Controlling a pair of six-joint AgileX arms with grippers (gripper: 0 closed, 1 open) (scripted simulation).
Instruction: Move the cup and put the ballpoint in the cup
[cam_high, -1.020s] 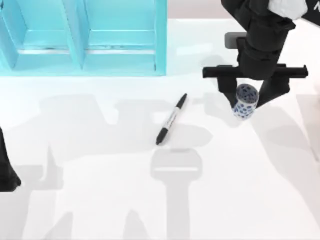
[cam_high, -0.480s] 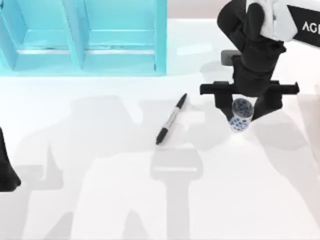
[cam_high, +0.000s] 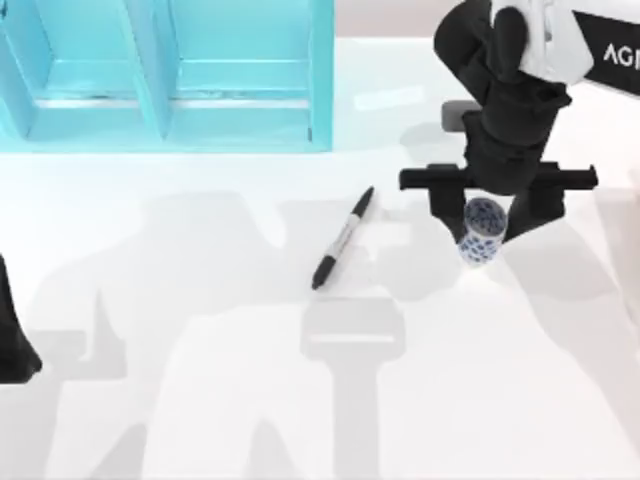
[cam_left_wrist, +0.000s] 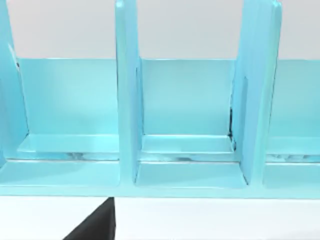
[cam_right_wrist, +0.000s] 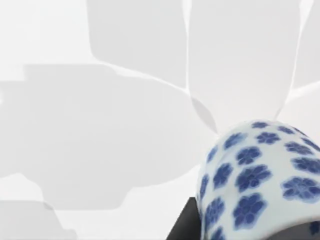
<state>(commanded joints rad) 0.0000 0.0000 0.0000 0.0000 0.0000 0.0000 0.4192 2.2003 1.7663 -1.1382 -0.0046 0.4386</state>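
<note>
The cup (cam_high: 482, 240), white with blue flowers, sits between the fingers of my right gripper (cam_high: 488, 222) at the table's right, and the gripper is shut on it. In the right wrist view the cup (cam_right_wrist: 260, 185) shows close up, with a black finger (cam_right_wrist: 182, 225) against its side. I cannot tell whether the cup touches the table. The ballpoint (cam_high: 343, 238), black-capped with a light grey barrel, lies slanted on the table to the left of the cup and apart from it. My left arm (cam_high: 12, 335) is parked at the left edge.
A cyan shelf unit (cam_high: 165, 75) with upright dividers stands at the back left; it also shows in the left wrist view (cam_left_wrist: 180, 150). White tabletop (cam_high: 330, 400) stretches across the front and middle.
Over the last second my right gripper moved a little toward the front and left, carrying the cup with it. It has held still for the last half second. The ballpoint has not moved.
</note>
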